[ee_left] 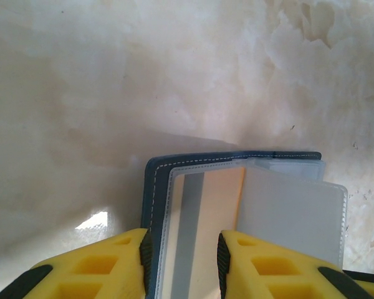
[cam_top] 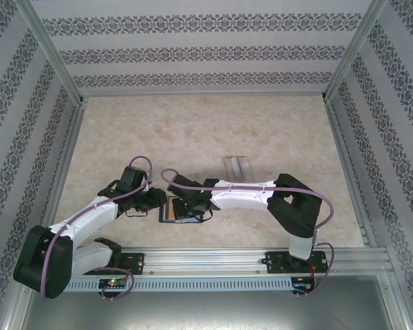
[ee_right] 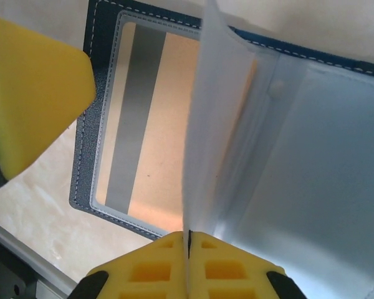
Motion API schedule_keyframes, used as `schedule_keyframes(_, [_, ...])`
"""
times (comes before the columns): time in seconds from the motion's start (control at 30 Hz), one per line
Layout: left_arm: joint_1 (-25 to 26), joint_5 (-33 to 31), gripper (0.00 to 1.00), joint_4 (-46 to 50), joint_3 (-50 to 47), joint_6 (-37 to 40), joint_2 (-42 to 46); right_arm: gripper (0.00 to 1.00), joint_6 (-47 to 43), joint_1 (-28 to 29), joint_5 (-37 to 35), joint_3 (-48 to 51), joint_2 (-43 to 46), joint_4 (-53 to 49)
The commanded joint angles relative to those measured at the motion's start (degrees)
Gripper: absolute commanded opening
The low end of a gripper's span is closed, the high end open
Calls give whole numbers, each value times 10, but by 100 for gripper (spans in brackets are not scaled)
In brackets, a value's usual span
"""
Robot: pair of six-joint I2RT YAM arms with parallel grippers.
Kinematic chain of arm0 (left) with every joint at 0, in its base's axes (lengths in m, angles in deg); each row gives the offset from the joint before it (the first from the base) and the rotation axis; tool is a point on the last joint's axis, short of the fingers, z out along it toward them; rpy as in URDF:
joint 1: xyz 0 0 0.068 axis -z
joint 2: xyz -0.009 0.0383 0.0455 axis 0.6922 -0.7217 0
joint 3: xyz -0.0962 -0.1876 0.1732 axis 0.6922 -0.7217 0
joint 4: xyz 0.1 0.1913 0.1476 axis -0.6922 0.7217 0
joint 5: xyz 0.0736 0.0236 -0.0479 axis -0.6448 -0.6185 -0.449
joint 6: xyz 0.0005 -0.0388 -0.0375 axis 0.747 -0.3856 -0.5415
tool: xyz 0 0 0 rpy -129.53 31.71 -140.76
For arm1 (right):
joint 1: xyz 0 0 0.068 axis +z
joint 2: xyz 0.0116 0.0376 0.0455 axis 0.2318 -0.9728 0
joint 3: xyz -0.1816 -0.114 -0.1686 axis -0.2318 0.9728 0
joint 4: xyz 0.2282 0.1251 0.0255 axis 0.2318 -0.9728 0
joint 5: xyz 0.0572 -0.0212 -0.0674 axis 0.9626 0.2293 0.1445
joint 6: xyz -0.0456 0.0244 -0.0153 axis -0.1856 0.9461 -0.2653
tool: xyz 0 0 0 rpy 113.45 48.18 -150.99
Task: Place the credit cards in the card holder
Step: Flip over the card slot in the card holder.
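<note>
The right gripper (ee_right: 190, 240) is pinched shut on a thin clear sleeve (ee_right: 202, 118) of the card holder (ee_right: 93, 112), lifting it like a page; just past its fingers, on the left, one card (ee_right: 149, 118) with a grey stripe already sits in a pocket; the left gripper (ee_left: 181, 249) hovers at the card holder's left edge with its half-closed fingers; farther off, beyond both hands, a clear striped card (cam_top: 235, 167) lies on the table (cam_top: 193, 130); I think one card is in, and that one is left.

Bare table (cam_top: 193, 130) is left open beyond the card holder (cam_top: 166, 213); its near side is crowded by both grippers.
</note>
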Motion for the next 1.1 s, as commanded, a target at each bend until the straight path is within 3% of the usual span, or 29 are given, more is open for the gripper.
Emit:
schedule_keyframes(0.0, [-9, 0, 36, -27, -11, -8, -6, 6, -10, 11, -35, -20, -9, -38])
schedule_keyframes(0.13, [-11, -4, 36, -28, -9, -9, -12, 7, -20, 19, -55, -42, -13, -69])
schedule_keyframes(0.23, [-14, -1, 37, -34, -7, -14, -20, 31, -26, 32, -78, -65, -20, -90])
schedule_keyframes(0.3, [-25, 23, 37, -30, -2, -30, -27, 37, -30, 36, -79, -82, -27, -99])
schedule_keyframes(0.57, [-96, 90, 37, -46, -17, -73, -28, 40, -44, 37, -58, -58, -5, -31])
schedule_keyframes(0.83, [-118, 94, 40, -43, -16, -69, -19, 40, -67, 37, -31, -40, -7, 46])
schedule_keyframes(1.07, [-119, 73, 57, -24, -10, -49, -21, 40, -75, 37, 22, -49, -49, 113])
